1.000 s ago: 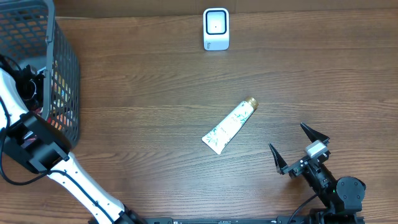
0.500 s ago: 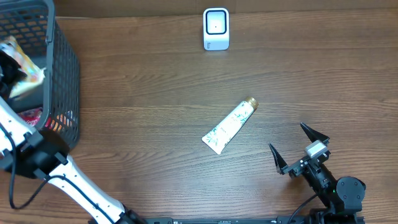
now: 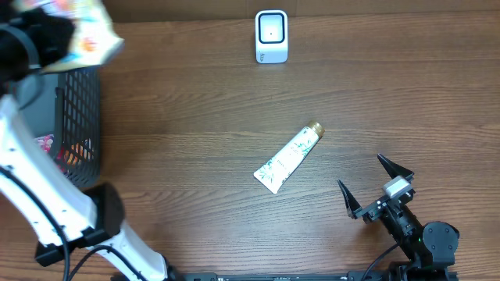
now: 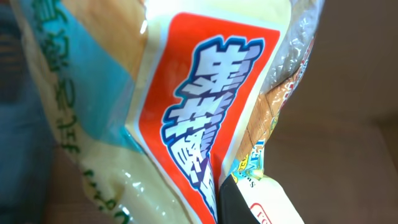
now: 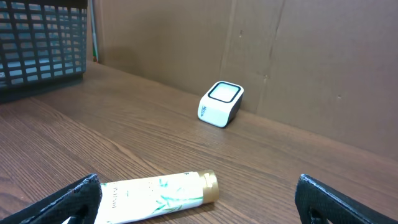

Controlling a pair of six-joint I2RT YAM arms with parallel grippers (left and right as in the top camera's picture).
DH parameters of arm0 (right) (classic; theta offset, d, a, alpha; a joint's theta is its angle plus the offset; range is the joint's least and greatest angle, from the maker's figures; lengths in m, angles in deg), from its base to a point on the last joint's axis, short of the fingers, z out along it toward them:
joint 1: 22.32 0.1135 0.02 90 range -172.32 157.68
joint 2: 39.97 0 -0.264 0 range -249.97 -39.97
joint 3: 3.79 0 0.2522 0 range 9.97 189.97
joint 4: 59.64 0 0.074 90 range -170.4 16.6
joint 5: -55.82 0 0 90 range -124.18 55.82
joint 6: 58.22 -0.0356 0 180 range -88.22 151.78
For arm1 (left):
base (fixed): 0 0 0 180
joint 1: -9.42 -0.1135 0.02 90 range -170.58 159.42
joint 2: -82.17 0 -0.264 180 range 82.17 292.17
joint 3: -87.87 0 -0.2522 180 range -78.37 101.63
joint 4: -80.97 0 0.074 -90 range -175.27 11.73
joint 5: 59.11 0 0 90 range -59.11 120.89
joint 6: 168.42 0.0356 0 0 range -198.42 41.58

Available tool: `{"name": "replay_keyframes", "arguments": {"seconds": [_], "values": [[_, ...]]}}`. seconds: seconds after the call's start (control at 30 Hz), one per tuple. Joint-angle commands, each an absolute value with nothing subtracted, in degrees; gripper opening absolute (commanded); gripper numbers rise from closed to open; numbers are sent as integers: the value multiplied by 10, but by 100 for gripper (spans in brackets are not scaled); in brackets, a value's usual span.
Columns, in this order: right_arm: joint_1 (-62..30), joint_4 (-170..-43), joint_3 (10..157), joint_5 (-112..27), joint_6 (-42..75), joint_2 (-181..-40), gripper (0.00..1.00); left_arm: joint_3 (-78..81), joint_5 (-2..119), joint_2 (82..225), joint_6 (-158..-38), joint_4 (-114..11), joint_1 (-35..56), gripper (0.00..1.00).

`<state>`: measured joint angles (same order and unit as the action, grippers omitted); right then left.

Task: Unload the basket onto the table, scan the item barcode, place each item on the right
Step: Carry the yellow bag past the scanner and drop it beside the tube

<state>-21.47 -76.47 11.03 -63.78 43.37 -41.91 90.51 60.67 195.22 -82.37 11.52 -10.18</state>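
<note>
- Your left hand (image 3: 64,37) is pinched shut on a snack packet (image 3: 90,35), holding it in the air over the far rim of the basket (image 3: 82,117) at the far left corner of the surface (image 3: 195,101).
- In the left wrist view the packet fills the frame: clear, crinkled film with a red panel and blue-and-white lettering. It sits so close that you can see only the tips of the fingers.
- The scanner (image 3: 271,36) stands at the far edge of the surface, well to the right of the held packet and apart from it.
- A white tube (image 3: 287,158) with a gold cap lies diagonally mid-surface, cap pointing towards the far right.
- Your right hand (image 3: 361,173) is spread wide and holds nothing, near the front right edge. The tube lies just beyond its fingertips, untouched.
</note>
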Motion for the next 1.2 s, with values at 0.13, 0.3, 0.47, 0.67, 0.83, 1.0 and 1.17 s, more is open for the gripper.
{"name": "replay_keyframes", "arguments": {"seconds": [0.13,0.3,0.47,0.67,0.83,1.0,1.17], "values": [[-214,-763,104,-635,429,-418,100,808,493,1935,-768,115,95,4],[-214,-763,104,-635,429,-418,100,708,461,1936,-795,115,205,4],[-214,-763,104,-635,429,-418,100,586,384,1936,-841,114,300,4],[-214,-763,104,-635,429,-418,100,397,248,1936,-874,65,379,4],[-214,-763,104,-635,429,-418,100,221,229,1936,-872,-21,404,4],[-213,-763,104,-635,429,-418,100,70,253,1936,-872,-175,407,5],[-213,-763,104,-635,429,-418,100,-29,326,1936,-872,-353,407,4]]}}
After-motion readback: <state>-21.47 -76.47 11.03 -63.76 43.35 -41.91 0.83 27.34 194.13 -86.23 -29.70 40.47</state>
